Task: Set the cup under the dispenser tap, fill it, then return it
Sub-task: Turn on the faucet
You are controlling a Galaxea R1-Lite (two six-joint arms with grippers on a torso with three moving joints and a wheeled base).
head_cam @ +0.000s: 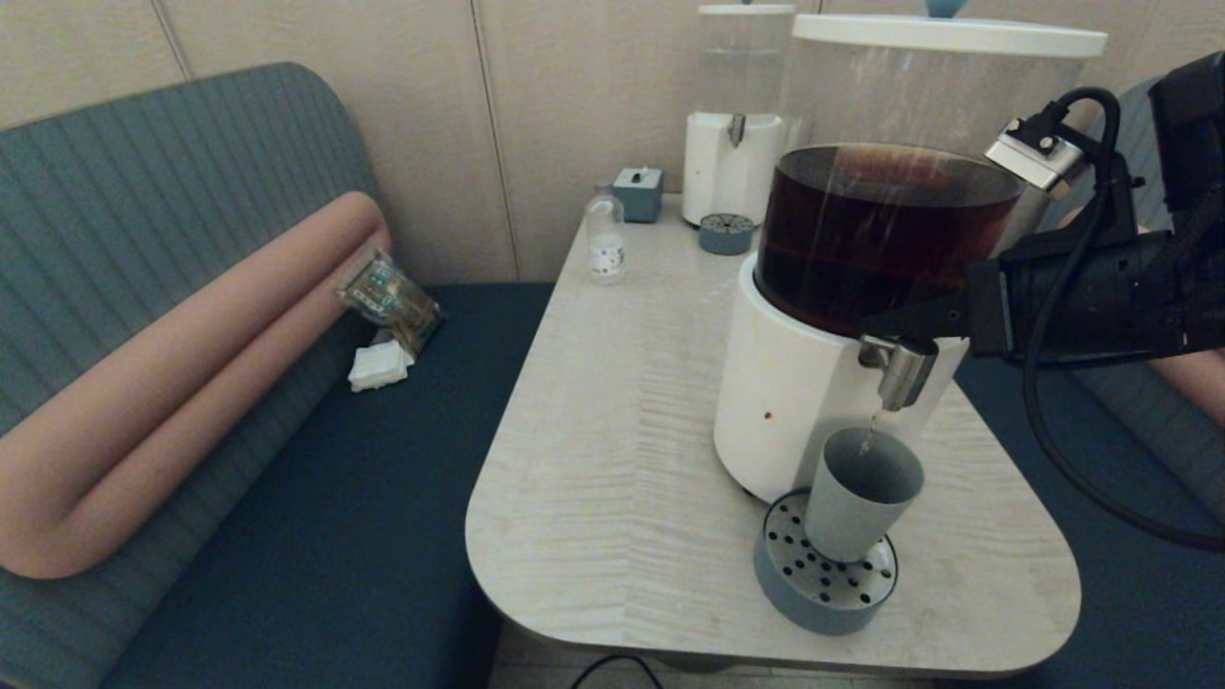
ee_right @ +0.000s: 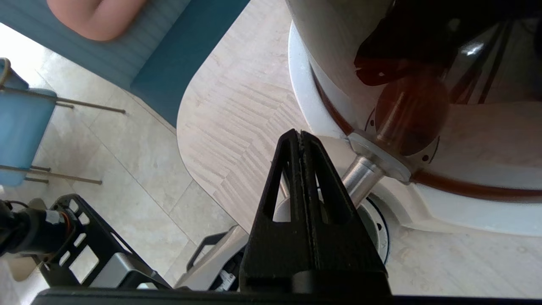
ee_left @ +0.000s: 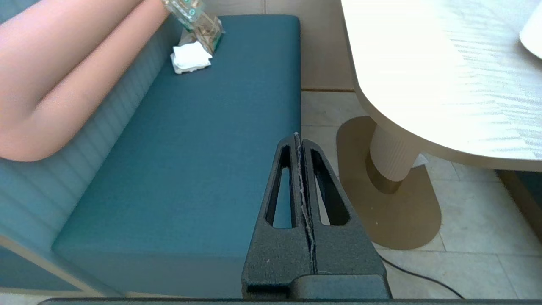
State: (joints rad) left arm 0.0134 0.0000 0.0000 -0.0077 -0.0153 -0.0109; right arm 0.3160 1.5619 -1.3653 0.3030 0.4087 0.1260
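The grey-blue cup (head_cam: 858, 501) stands upright on a round perforated drip tray (head_cam: 802, 593), directly under the steel dispenser tap (head_cam: 897, 368) of the large white-based dispenser (head_cam: 794, 392) of dark brown liquid. A thin stream falls from the tap into the cup. My right gripper (head_cam: 876, 327) reaches in from the right, shut and empty, its tip resting at the top of the tap. In the right wrist view the shut right gripper (ee_right: 300, 135) lies beside the tap (ee_right: 363, 178) and covers most of the cup. My left gripper (ee_left: 297, 137) is shut and empty, above table height in front of the near ends of the table and the bench.
At the back of the table (head_cam: 612, 431) stand a small clear bottle (head_cam: 605, 237), a small blue-grey box (head_cam: 638, 193) and a smaller clear dispenser (head_cam: 735, 144) with its own tray (head_cam: 725, 233). A packet (head_cam: 388, 297) and white napkins (head_cam: 380, 366) lie on the bench.
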